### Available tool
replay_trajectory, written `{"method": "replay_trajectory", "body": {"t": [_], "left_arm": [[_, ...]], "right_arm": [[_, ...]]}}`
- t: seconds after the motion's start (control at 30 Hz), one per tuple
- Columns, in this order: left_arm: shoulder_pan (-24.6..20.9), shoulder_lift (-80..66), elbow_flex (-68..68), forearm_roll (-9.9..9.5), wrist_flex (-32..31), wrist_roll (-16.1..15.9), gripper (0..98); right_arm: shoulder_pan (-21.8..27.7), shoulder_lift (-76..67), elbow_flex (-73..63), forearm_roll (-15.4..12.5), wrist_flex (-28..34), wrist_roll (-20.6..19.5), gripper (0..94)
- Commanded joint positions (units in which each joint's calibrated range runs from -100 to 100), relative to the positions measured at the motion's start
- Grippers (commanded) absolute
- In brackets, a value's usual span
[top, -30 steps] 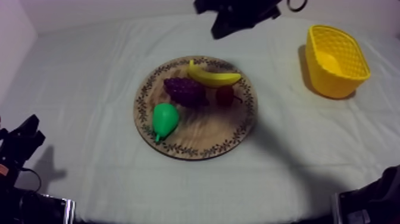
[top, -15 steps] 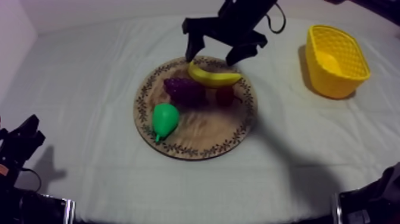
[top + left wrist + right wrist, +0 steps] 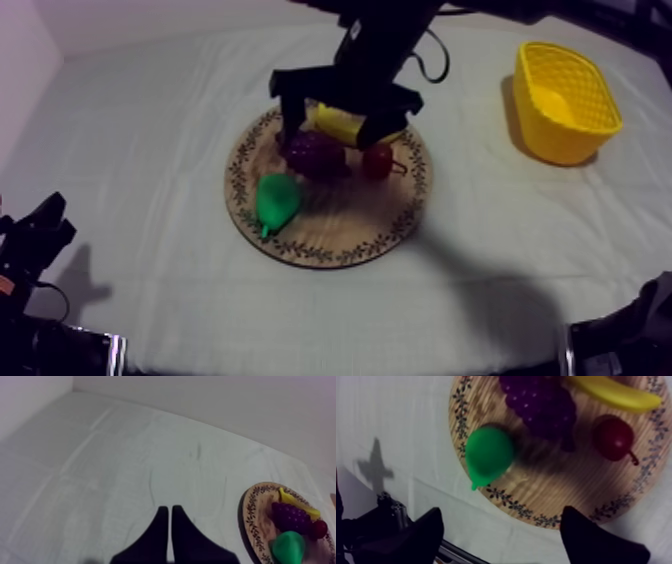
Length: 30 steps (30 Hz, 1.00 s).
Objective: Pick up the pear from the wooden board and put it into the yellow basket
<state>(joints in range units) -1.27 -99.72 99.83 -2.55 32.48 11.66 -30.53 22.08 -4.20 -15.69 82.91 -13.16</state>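
Note:
The green pear (image 3: 276,200) lies on the front left of the round wooden board (image 3: 330,255), stem toward the front rim. My right gripper (image 3: 335,125) hangs open over the back of the board, above the grapes and banana, with nothing between its fingers. In the right wrist view the pear (image 3: 488,451) sits ahead of the wide-spread right gripper (image 3: 503,536), apart from both fingers (image 3: 421,531). The yellow basket (image 3: 565,100) stands at the back right. My left gripper (image 3: 170,508) is shut on nothing, resting low at the left (image 3: 35,240).
On the board beside the pear lie purple grapes (image 3: 315,152), a banana (image 3: 345,125) partly under the right arm, and a small red fruit (image 3: 378,160). Bare cloth lies between the board and the basket.
My right arm has come down from the table's back edge to over the board's back part, and its fingers have spread open. The fruit and the left arm have not moved.

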Motion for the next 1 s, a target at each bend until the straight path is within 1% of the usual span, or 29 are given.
{"method": "replay_trajectory", "body": {"t": [0.0, 0.23, 0.63, 0.97], "left_arm": [[0.0, 0.0, -0.1, -0.01, 0.0, 0.0, 0.1], [0.0, 0.0, -0.1, -0.01, 0.0, 0.0, 0.1], [0.0, 0.0, -0.1, -0.01, 0.0, 0.0, 0.1], [0.0, 0.0, -0.1, -0.01, 0.0, 0.0, 0.1]], "right_arm": [[-0.9, 1.0, -0.2, -0.2, -0.7, -0.2, 88.4], [-2.8, 6.0, -3.8, -0.7, -0.7, -1.5, 87.8], [-3.3, 13.7, -7.9, -0.8, -2.5, -3.4, 89.9], [-3.6, 18.2, -8.2, -0.5, -7.5, -4.3, 88.2]]}}
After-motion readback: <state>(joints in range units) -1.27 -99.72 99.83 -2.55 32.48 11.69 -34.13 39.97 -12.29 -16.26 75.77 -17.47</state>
